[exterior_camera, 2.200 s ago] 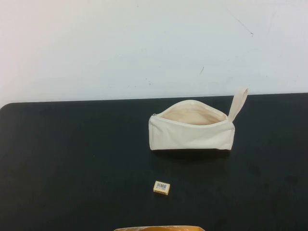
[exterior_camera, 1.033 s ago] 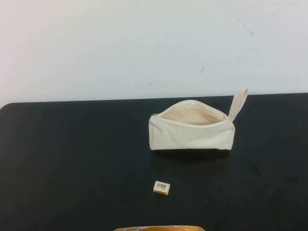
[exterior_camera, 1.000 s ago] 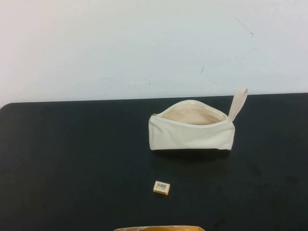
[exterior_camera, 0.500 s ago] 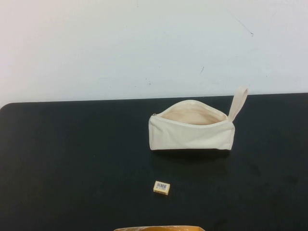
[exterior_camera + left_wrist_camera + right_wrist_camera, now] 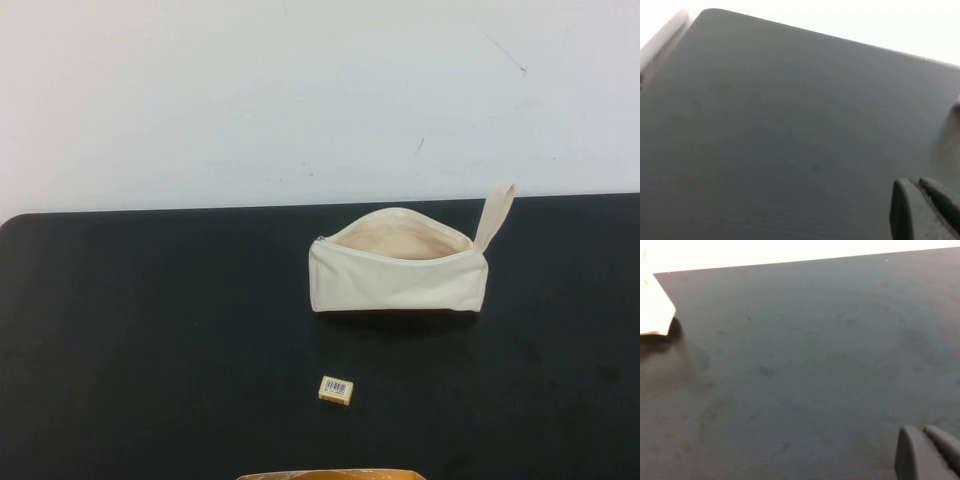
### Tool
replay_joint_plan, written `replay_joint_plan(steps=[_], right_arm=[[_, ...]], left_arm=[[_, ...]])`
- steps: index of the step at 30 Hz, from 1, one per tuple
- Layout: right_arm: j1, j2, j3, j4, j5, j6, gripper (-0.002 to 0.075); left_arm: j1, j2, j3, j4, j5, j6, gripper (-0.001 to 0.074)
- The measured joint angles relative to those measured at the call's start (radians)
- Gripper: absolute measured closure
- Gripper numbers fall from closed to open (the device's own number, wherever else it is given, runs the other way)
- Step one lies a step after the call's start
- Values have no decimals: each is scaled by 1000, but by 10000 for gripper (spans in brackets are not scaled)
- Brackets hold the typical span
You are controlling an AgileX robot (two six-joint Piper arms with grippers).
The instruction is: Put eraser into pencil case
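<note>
Eraser [image 5: 336, 389]: laid flat on the bench [image 5: 150, 330], near of the pencil case [image 5: 397, 272], apart, nothing between.
Left gripper [image 5: 922, 212]: pressed together, over bare bench.
Right gripper [image 5: 926, 452]: pressed together, right of the pencil case.

eraser [image 5: 336, 389] | white barcode label on top | digits too small to read

Matt cream canvas pencil case [image 5: 397, 275], paper-labelled eraser [image 5: 336, 389], smooth matt black table [image 5: 150, 340].
</note>
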Motion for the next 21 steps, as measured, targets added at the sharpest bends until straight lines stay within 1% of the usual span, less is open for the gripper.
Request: replay_joint_plan(steps=[2, 4, 7, 9, 15, 17, 19, 21], right_arm=[[0, 0, 0, 0, 0, 0, 727], [0, 0, 0, 0, 0, 0, 727], [0, 0, 0, 0, 0, 0, 727], [0, 0, 0, 0, 0, 0, 727], [0, 0, 0, -2, 0, 0, 727], [0, 0, 0, -2, 0, 0, 727], [0, 0, 0, -2, 0, 0, 727], [0, 0, 0, -2, 0, 0, 727]], left_arm=[[0, 0, 0, -92, -9, -73, 736], [0, 0, 3, -291, -21, -169, 736], [0, 0, 4, -509, -42, -231, 736], [0, 0, 4, -565, -62, -235, 737], [1, 0, 4, -659, -101, -260, 737], [-2, 0, 4, -728, -132, -215, 736], [-12, 0, -7, -795, -165, -81, 737], [-25, 0, -63, -824, -170, 91, 737]])
